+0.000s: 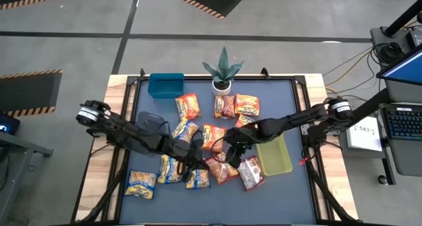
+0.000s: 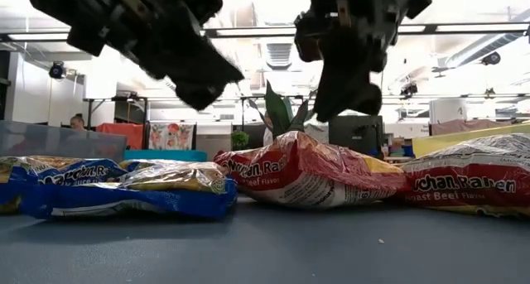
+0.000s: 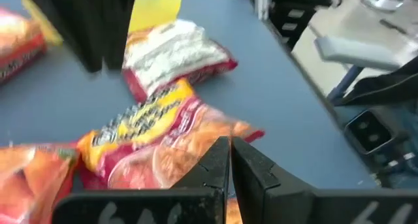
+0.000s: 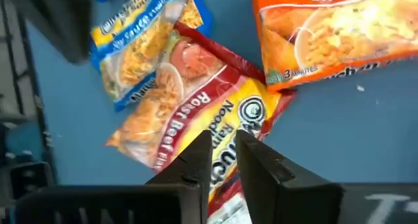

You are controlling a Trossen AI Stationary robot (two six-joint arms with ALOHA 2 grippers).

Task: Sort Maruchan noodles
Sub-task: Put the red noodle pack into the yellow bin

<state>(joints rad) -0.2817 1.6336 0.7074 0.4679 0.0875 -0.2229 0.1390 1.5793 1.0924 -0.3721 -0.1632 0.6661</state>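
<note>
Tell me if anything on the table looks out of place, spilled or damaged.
Nothing looks spilled or torn. The crinkly plastic ramen packets lie scattered at all angles across the blue mat, some overlapping, none in the blue plastic bin or the yellow-green plastic bin. The small potted plant stands upright.

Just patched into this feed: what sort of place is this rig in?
Probably an open-plan lab or workshop: hazard-striped floor markings, a laptop on a side bench, and ceiling strip lights over desks beyond the table.

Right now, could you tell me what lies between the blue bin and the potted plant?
Only bare table mat between blue bin and potted plant, per the high view.
</note>
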